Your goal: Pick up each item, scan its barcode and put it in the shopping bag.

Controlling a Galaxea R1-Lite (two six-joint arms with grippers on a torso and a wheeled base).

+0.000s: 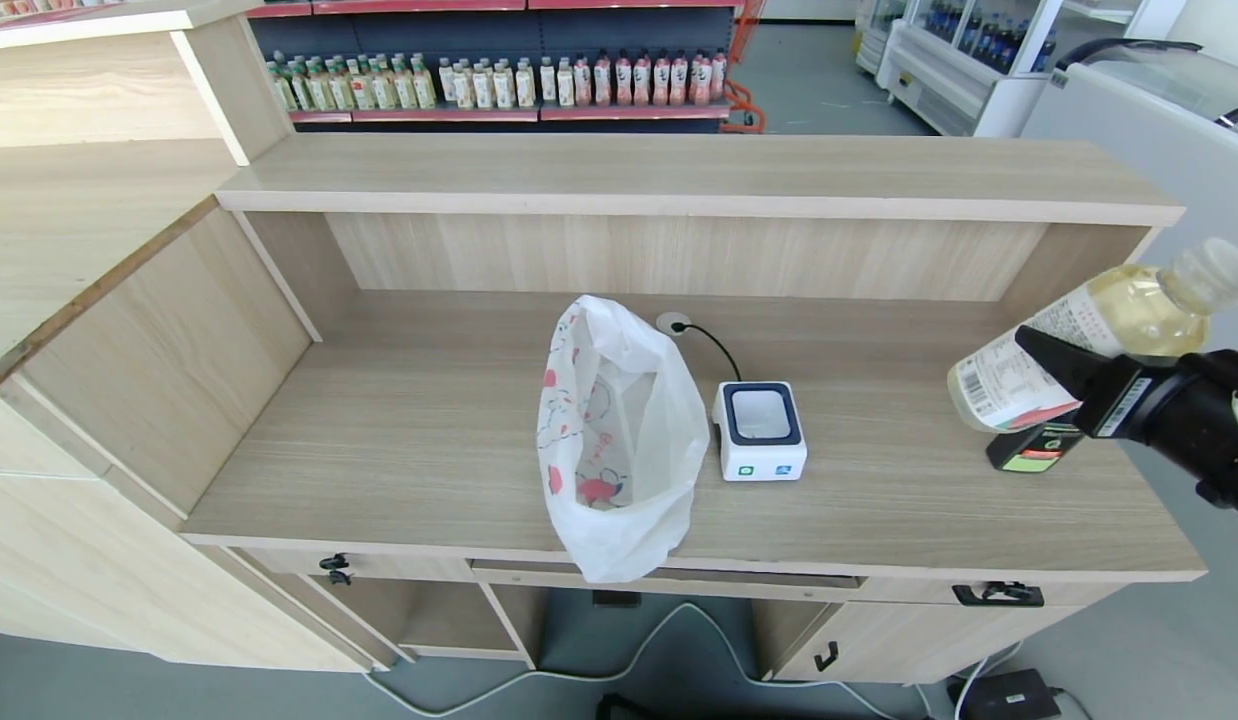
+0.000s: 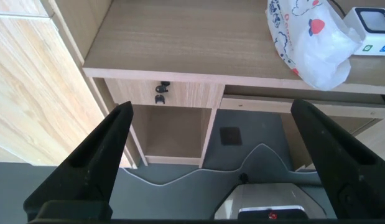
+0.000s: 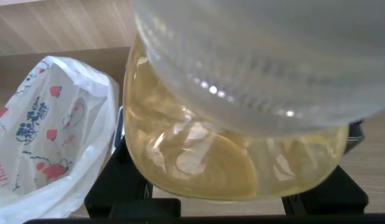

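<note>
Over counter [image 1: 379, 440], 3 o'clock: my right claw [image 1: 1039, 395] grasping bottle [image 1: 1089, 330], lifted.
Scanner [image 1: 759, 430]: bottle not there yet.
Shopping bag [image 1: 619, 440]: looks empty.
Left claw [image 2: 212, 109]: released.

The head camera looks forward and down from high up over the whole desk [image 1: 399, 450], bag [image 1: 619, 440] and scanner [image 1: 760, 430] near mid-frame, shop shelves [image 1: 439, 115] beyond. The left wrist camera sits low in front of the desk, looking past the left end effector [image 2: 212, 112] at its front edge, and shares bag and scanner with the head view. The right wrist camera is very close on the bottle [image 3: 242, 124], facing the bag, which all three views show.
</note>
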